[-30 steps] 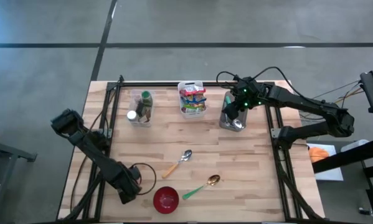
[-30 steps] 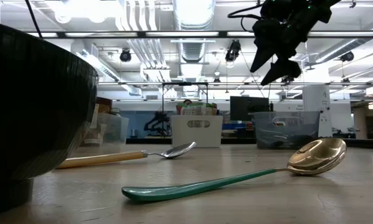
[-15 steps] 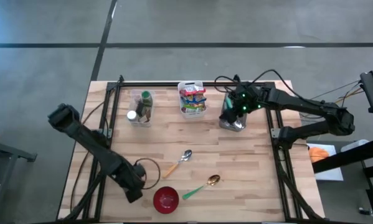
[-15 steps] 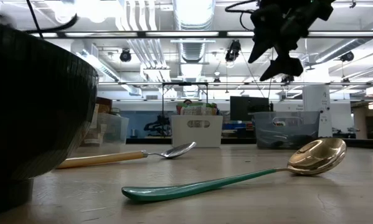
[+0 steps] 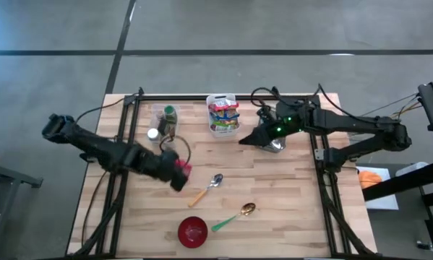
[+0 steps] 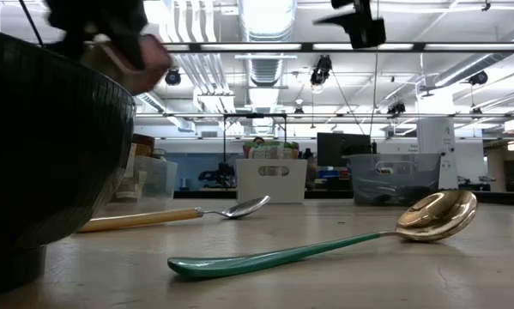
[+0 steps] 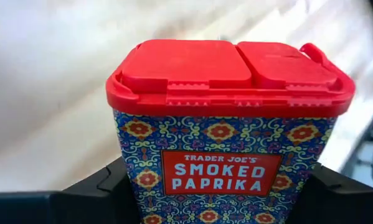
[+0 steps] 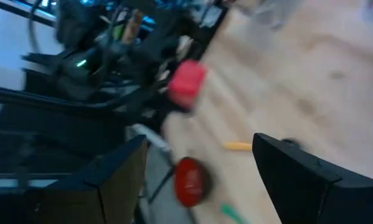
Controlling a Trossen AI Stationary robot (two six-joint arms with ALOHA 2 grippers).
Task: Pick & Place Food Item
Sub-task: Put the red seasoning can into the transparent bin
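The left gripper [image 5: 178, 173] is clamped on a paprika tin [image 7: 226, 124], one dark finger [image 7: 89, 193] pressed to each side of its patterned body (the label reads smoked paprika, under a red flip lid). From above, the tin shows as a red spot near the middle of the worktop [image 5: 288, 209], a little toward the left edge, lifted off the wood and not resting on it. Just beside it, toward the front edge, lies a spoon with a wooden handle [image 5: 206, 189]. Farther toward the front edge are a red bowl [image 5: 193, 231] and a spoon with a green handle [image 5: 234, 215], the two lying close together.

The right gripper [image 5: 243, 140] hangs over the back half of the worktop with its fingers [image 8: 298, 180] spread and nothing between them, just in front of a white basket of packets [image 5: 223, 114] at the back edge. A grey bin [image 5: 274, 143] sits near the back right corner, partly under the right arm. A clear bin with bottles [image 5: 163, 125] stands toward the back left corner.
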